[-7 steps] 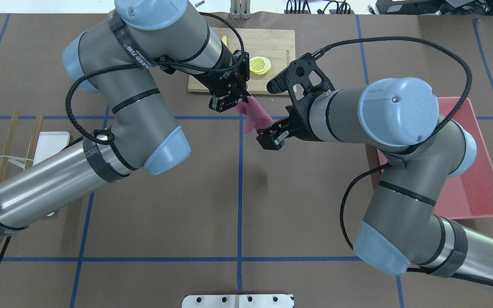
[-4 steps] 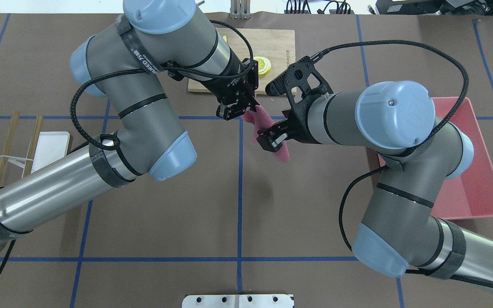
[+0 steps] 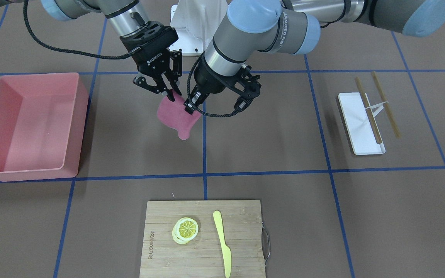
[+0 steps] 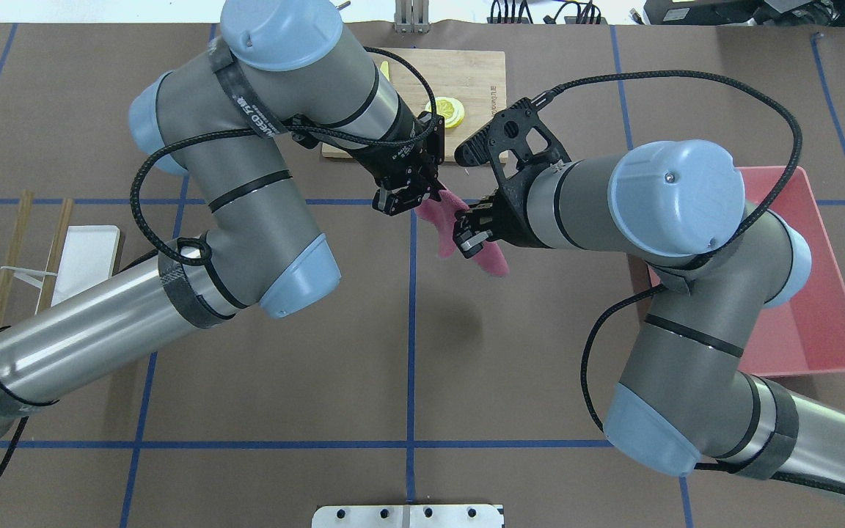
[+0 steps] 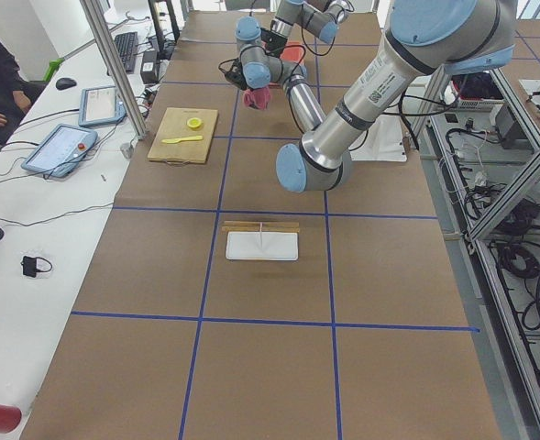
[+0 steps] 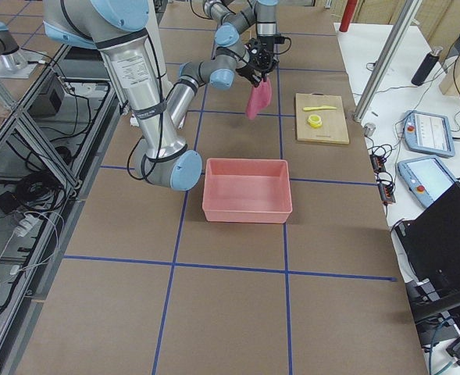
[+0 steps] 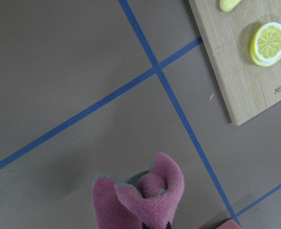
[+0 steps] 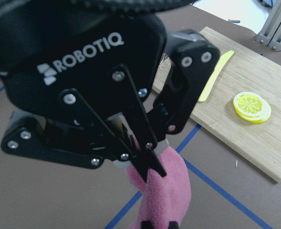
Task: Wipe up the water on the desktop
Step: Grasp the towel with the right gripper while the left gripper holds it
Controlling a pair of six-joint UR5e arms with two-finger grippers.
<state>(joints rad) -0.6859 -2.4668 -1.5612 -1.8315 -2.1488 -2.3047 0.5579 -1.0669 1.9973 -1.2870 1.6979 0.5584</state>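
A pink cloth (image 3: pixel 178 117) hangs above the brown desktop (image 3: pixel 269 135) near the middle blue tape line. My left gripper (image 3: pixel 189 108) is shut on one upper corner of it. My right gripper (image 3: pixel 170 94) is closing on the other corner, close beside the left. From overhead the cloth (image 4: pixel 492 258) spans between the left gripper (image 4: pixel 422 198) and the right gripper (image 4: pixel 466 238). The right wrist view shows the left gripper (image 8: pixel 147 167) pinching the cloth (image 8: pixel 166 186). The cloth (image 7: pixel 140 200) fills the bottom of the left wrist view. I see no water on the desktop.
A bamboo cutting board (image 3: pixel 242 231) with lemon slices (image 3: pixel 185 227) and a yellow knife (image 3: pixel 222 243) lies at the far edge. A pink bin (image 4: pixel 826 323) stands on my right. A white tray (image 3: pixel 361 127) with chopsticks lies on my left.
My right gripper has hardly moved and is closing on the cloth. My left gripper has shifted slightly back toward me with the cloth, which now spreads between both grippers.
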